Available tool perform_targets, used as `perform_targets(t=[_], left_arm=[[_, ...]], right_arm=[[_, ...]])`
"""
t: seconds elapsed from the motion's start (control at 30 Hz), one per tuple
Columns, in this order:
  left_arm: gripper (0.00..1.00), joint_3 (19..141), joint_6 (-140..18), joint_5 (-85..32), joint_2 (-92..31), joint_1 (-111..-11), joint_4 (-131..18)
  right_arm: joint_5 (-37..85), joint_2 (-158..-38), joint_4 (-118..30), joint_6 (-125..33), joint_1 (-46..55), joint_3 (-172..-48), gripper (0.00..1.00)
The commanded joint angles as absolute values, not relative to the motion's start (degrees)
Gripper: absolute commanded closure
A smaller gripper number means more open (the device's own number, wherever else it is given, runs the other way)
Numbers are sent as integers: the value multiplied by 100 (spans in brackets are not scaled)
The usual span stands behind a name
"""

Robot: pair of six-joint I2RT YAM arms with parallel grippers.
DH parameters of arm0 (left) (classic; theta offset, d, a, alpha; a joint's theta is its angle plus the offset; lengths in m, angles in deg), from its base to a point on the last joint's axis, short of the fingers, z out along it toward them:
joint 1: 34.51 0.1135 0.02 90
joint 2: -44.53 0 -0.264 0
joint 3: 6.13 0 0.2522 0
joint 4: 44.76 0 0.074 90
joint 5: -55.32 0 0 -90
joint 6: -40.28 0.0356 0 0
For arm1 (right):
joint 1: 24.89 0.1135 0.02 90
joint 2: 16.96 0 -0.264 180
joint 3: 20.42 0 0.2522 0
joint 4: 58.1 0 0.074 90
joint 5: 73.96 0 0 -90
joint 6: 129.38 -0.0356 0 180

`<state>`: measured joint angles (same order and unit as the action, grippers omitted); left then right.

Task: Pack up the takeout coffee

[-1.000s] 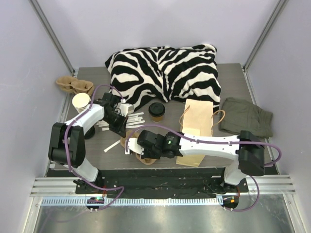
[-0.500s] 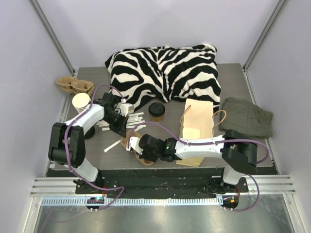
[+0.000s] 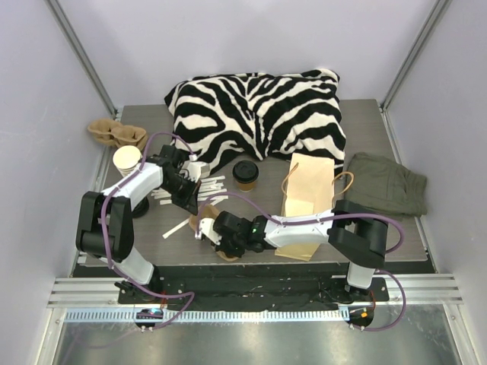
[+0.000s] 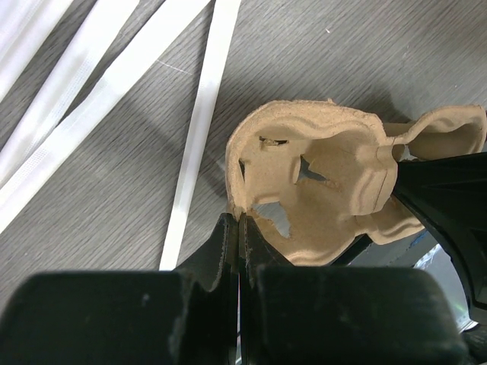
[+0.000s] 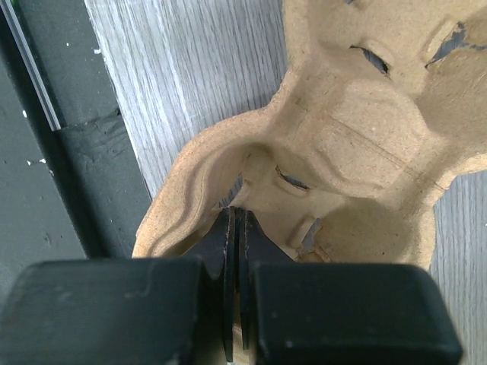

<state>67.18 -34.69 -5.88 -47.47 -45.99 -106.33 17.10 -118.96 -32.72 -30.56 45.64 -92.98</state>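
Left gripper (image 4: pixel 238 228) is pinched shut on a rim of the pulp cup carrier (image 4: pixel 327 190), near table edge; right gripper is shut with its tips down inside the carrier's well. Takeout coffee (image 3: pixel 245 173) stands untouched beyond it, left of the paper bag (image 3: pixel 308 198). Step judged: positioning carrier. Next: release, fetch cup.

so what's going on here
Both arms are working on a cup carrier in front of their bases. The left gripper is shut on its rim at one end, and the right gripper is shut with its tips down inside the well at the other. The coffee, lid on, stands untouched further back, beside the bag. It is not packed yet.
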Motion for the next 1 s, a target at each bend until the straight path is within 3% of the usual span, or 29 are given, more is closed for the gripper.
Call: perform_targets(t=[0.0,0.27,0.53,0.67,0.7,0.77,0.97], left_arm=[[100,6731,-3460,-427,-4836,-4558,-10510],[100,6749,-3504,-383,-4749,-4549,-10563],[100,6801,-3530,-444,-4652,-4549,-10650],[100,6933,-3522,-453,-4643,-4549,-10835],[100,6959,-3495,-453,-4617,-4540,-10922],[100,7160,-3321,-436,-4408,-4549,-11150],[100,7844,-2979,-236,-3896,-4532,-11782]], right_arm=[[1631,-12304,-3335,-3033,4534,-9342,99],[1094,-11927,-2582,-3182,4639,-9929,99],[1260,-11303,-1279,-2946,4639,-11687,68],[1533,-10978,-552,-2664,4613,-12591,61],[1525,-10838,-453,-2646,4578,-13081,52],[1525,-10619,-147,-2620,4220,-14037,41],[1938,-10416,637,-2717,2392,-15501,30]])
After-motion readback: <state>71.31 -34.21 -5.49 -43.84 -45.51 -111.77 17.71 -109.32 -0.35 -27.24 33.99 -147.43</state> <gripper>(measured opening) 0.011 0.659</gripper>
